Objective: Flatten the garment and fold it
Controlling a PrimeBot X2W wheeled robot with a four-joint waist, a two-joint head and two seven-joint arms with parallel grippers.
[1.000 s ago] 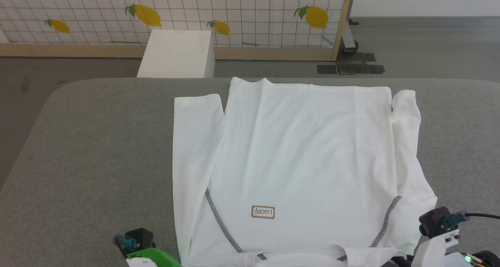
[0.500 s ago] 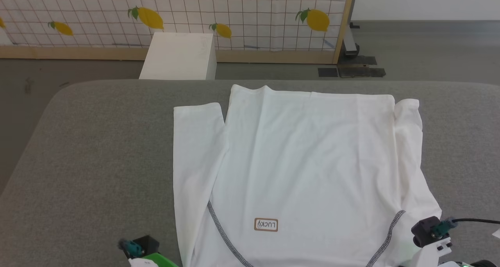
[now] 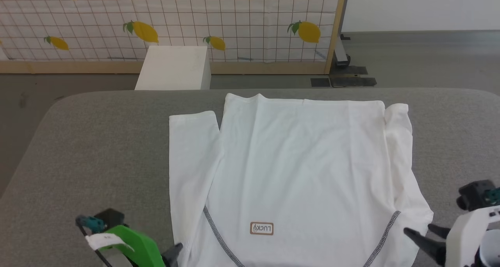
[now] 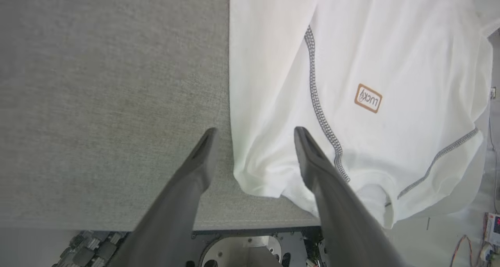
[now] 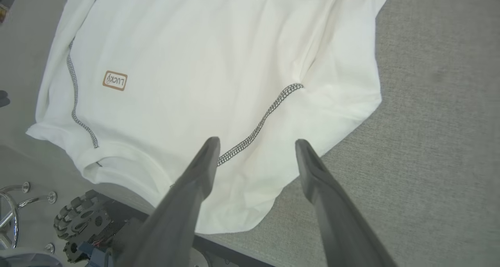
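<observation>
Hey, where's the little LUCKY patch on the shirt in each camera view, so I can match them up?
Head view: LUCKY patch at bottom centre, text upside down.
Left wrist view: LUCKY patch right of centre, upper half, tilted.
Right wrist view: LUCKY patch in the upper left.
Shared landmark: the dark zigzag seam runs just left of the patch in all three.

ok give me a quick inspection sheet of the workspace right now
surface: grey padded table, smooth, no creases
job's things: garment spread flat, LUCKY patch facing up, sleeves lying along both sides, collar end hanging over the near edge
clutter: nothing seen
grippers: left gripper open over the garment's near left corner, holding nothing; right gripper open over the near right corner, holding nothing
cables: teal plug with a dark lead on the left arm
surroundings: white box and lemon-print screen beyond the table
</observation>
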